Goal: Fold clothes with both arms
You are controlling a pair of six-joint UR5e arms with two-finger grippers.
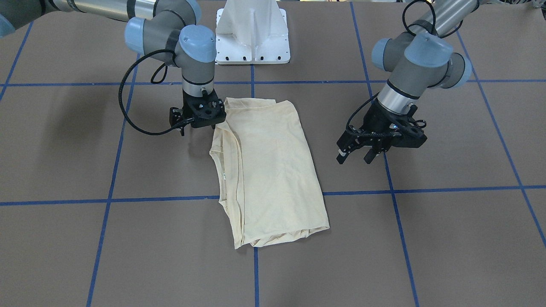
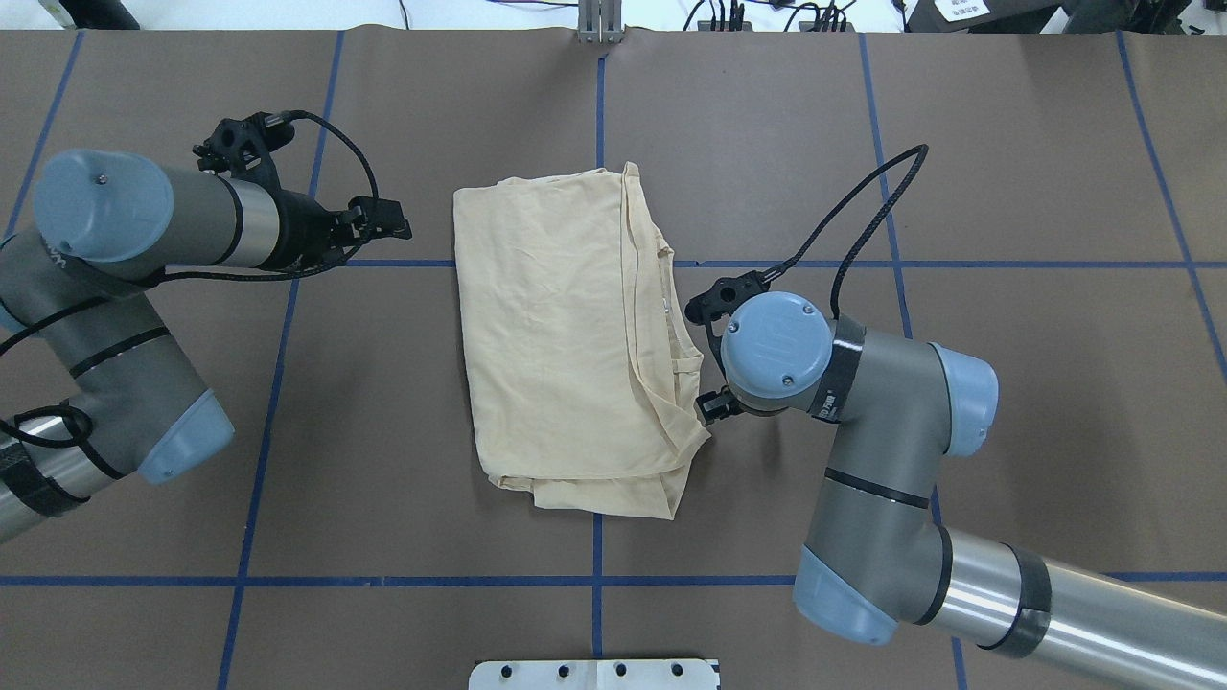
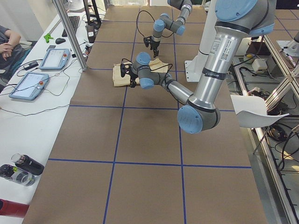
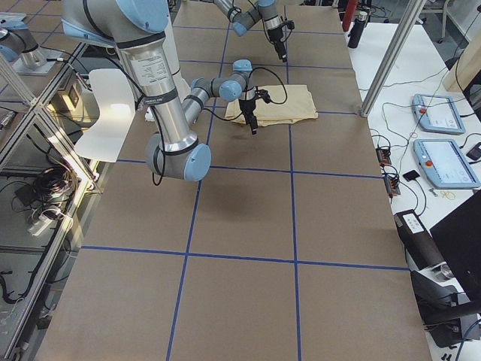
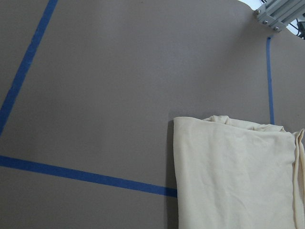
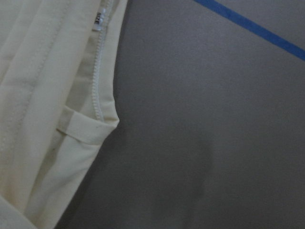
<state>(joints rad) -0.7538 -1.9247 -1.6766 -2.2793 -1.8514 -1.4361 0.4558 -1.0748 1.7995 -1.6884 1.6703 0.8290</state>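
Observation:
The clothes are one pale cream-yellow cloth (image 1: 268, 170) (image 2: 556, 355), lying folded into a long rectangle at the table's middle. Its zipped opening and small white label (image 6: 101, 19) sit along the edge on my right arm's side. My right gripper (image 1: 197, 128) (image 2: 711, 402) points down just beside that edge, near a corner of the cloth. Its fingers look open, with no cloth between them. My left gripper (image 1: 355, 158) (image 2: 393, 218) hangs open and empty above bare table, a short way off the cloth's opposite long edge (image 5: 174, 157). The print is hidden.
The white pedestal base (image 1: 252, 42) stands on the robot's side of the cloth. Blue tape lines (image 2: 598, 537) grid the brown table. In the exterior left view, a side desk holds tablets (image 3: 28, 84) and bottles (image 3: 23, 165), beside a metal post (image 3: 70, 37) and a person's arm (image 3: 7, 44).

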